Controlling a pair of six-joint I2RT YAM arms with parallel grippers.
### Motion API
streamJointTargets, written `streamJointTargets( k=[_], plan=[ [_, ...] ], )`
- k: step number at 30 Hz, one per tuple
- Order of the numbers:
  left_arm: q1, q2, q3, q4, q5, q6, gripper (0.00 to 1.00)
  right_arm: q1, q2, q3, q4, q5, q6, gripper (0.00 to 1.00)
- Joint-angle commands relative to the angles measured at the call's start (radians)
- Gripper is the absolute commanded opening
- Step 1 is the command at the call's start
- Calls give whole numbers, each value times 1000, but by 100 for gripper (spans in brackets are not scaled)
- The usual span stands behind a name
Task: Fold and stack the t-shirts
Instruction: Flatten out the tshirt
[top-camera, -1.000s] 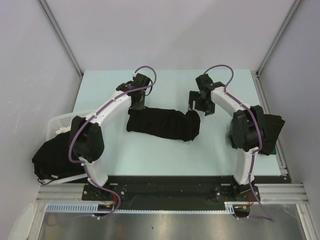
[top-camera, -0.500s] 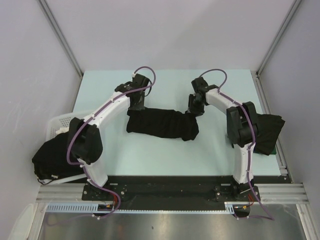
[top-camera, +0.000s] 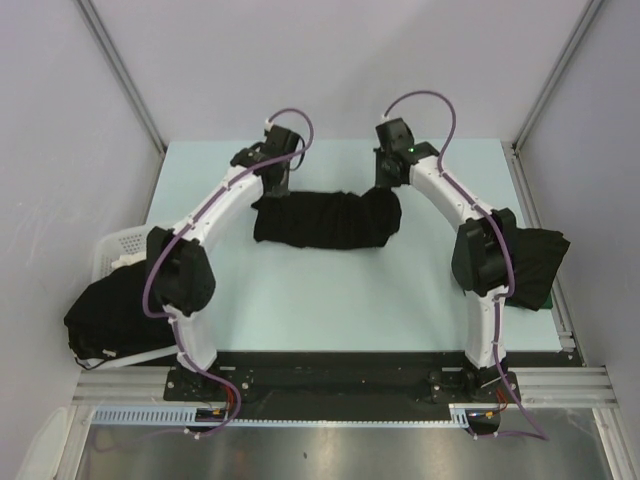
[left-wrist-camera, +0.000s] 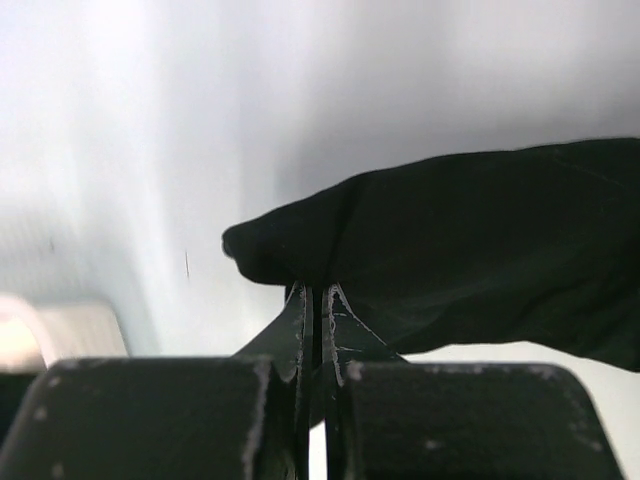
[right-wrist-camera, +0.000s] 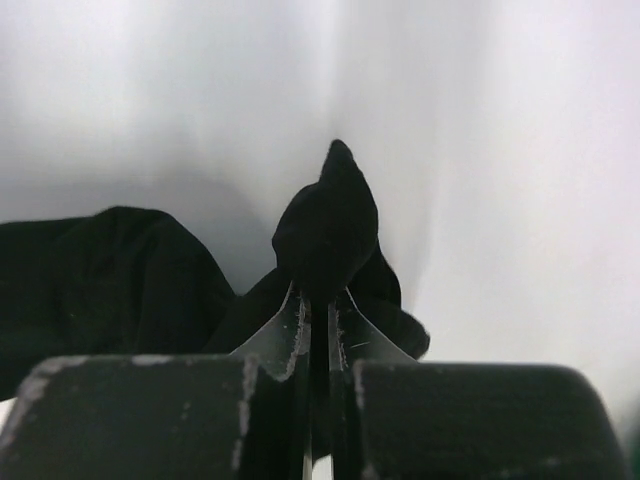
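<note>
Pale green table (top-camera: 330, 300), grey walls. Black t-shirt (top-camera: 320, 222) bunched into long band across far-centre of table. Left fingers (left-wrist-camera: 298, 325) closed, pinching its left end. Right fingers (right-wrist-camera: 296, 335) closed, pinching its right end. More black shirts: heap (top-camera: 105, 315) in white basket (top-camera: 112, 245) at left, pile (top-camera: 540, 260) at right table edge.

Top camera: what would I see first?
A long black t-shirt stretched across the far middle of the table, with the left arm and right arm each pinching one end in shut jaws. Then a heap of black shirts over the white basket at the near left, and another black shirt at the table's right edge.
</note>
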Motion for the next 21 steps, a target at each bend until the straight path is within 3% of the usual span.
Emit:
streamJointTargets(
  k=[1,3,5,8,12,17,21],
  plan=[
    [83,94,338,26,-72,26,0,-20,-72,209,42,214,-122,0],
    [101,162,472,23,-67,32,0,-33,-53,260,55,255,-168,0],
    [150,159,499,41,-14,-15,0,-49,-35,350,51,277,-192,0],
    [187,142,520,50,-55,-54,0,-80,-49,383,57,299,-182,0],
    [204,52,426,130,-69,-41,0,-115,-90,337,63,302,-182,0],
    [212,71,340,-38,-12,-95,0,-129,-70,251,-131,300,-130,0],
    [212,22,76,-37,-9,-118,0,-137,-65,126,-187,331,-106,0]
  ],
)
